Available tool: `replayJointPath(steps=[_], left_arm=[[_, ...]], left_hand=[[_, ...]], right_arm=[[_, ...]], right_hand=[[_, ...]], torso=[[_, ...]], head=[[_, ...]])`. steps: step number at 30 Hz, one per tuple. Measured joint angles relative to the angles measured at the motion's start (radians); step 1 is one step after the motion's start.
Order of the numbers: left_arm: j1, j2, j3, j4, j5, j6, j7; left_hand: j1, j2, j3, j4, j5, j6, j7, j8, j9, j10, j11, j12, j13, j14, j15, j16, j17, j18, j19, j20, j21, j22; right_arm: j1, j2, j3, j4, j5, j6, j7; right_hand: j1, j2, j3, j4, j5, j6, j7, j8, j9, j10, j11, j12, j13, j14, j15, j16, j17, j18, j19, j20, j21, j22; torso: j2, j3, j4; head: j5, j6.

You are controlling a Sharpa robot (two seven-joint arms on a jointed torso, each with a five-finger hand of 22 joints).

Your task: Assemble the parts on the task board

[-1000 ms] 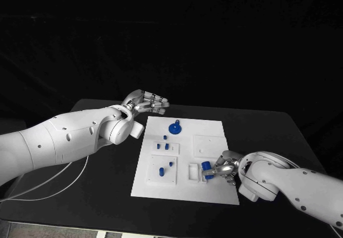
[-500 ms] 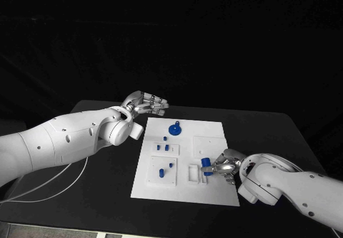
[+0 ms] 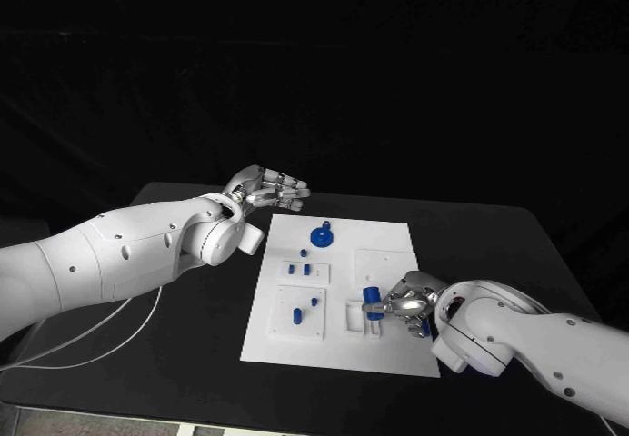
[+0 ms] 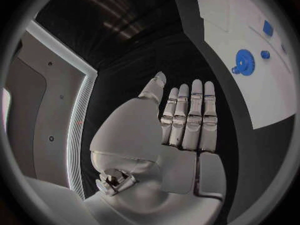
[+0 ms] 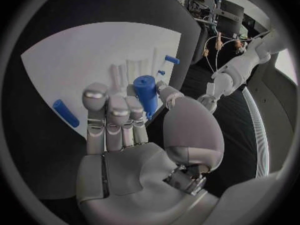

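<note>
The white task board [image 3: 338, 341] lies in the middle of the black table. My right hand [image 3: 406, 307] hovers over its near right part and pinches a blue cylinder [image 3: 373, 296] between thumb and fingers; the cylinder [image 5: 145, 92] stands roughly upright over the raised white slots [image 3: 355, 316]. Another blue peg [image 5: 65, 113] lies flat on the board beside the fingers. A blue gear [image 3: 320, 237] sits at the board's far end, and small blue pieces [image 3: 299, 268] stand in the left blocks. My left hand [image 3: 269, 189] hangs off the far left corner, fingers straight, holding nothing.
The left forearm [image 3: 144, 245] stretches along the table's left side, with a white cable [image 3: 92, 350] trailing under it. Bare black table [image 3: 485, 245] surrounds the board. The gear [image 4: 244, 62] and board edge [image 4: 250, 25] lie to the right of the left hand [image 4: 184, 125] and nearer.
My right hand has carried the blue cylinder a little to the left and farther in over the board's slots. The left hand has not moved.
</note>
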Motion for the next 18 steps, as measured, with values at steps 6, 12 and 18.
replayJointPath(steps=[6, 12, 18], left_arm=[[0.000, 0.001, 0.000, 0.000, 0.000, 0.000, 0.000], [0.000, 0.001, 0.000, 0.000, 0.000, 0.000, 0.000], [0.000, 0.001, 0.000, 0.000, 0.000, 0.000, 0.000]], left_hand=[[0.000, 0.000, -0.003, -0.003, 0.000, 0.000, 0.000, 0.000, 0.000, 0.000, 0.000, 0.000, 0.000, 0.000, 0.000, 0.000, 0.000, 0.000, 0.000, 0.000, 0.000, -0.009], [0.000, 0.000, -0.003, -0.003, 0.000, 0.000, 0.000, 0.000, 0.000, 0.000, 0.000, 0.000, 0.000, 0.000, 0.000, 0.000, 0.000, 0.000, 0.000, 0.000, 0.000, -0.009], [0.000, 0.000, -0.003, -0.003, 0.000, 0.000, 0.000, 0.000, 0.000, 0.000, 0.000, 0.000, 0.000, 0.000, 0.000, 0.000, 0.000, 0.000, 0.000, 0.000, 0.000, -0.011]], right_arm=[[0.000, 0.016, -0.010, -0.013, 0.016, 0.015, -0.005], [0.000, 0.031, -0.021, -0.029, 0.024, 0.034, -0.016], [0.004, 0.041, -0.024, -0.040, 0.025, 0.042, -0.022]], right_hand=[[-0.006, 0.000, -0.003, 0.003, 0.000, 0.000, 0.000, 0.000, -0.003, 0.000, 0.000, 0.000, -0.001, 0.000, 0.000, 0.000, 0.001, 0.000, 0.000, 0.000, 0.000, 0.000], [-0.007, -0.001, -0.011, 0.011, 0.000, 0.000, 0.000, 0.000, -0.004, 0.000, 0.000, 0.000, -0.004, 0.000, 0.000, 0.000, 0.002, 0.000, 0.000, 0.000, 0.000, 0.000], [-0.009, -0.003, -0.011, 0.011, 0.000, 0.000, 0.000, 0.001, -0.002, 0.000, 0.000, -0.004, -0.004, 0.000, 0.000, 0.000, 0.003, 0.000, 0.000, 0.000, 0.000, 0.000]], torso=[[0.000, -0.0002, 0.0000], [0.000, 0.0000, 0.0006], [0.001, 0.0000, 0.0005]], head=[[0.000, 0.000], [0.001, -0.001], [0.004, -0.002]])
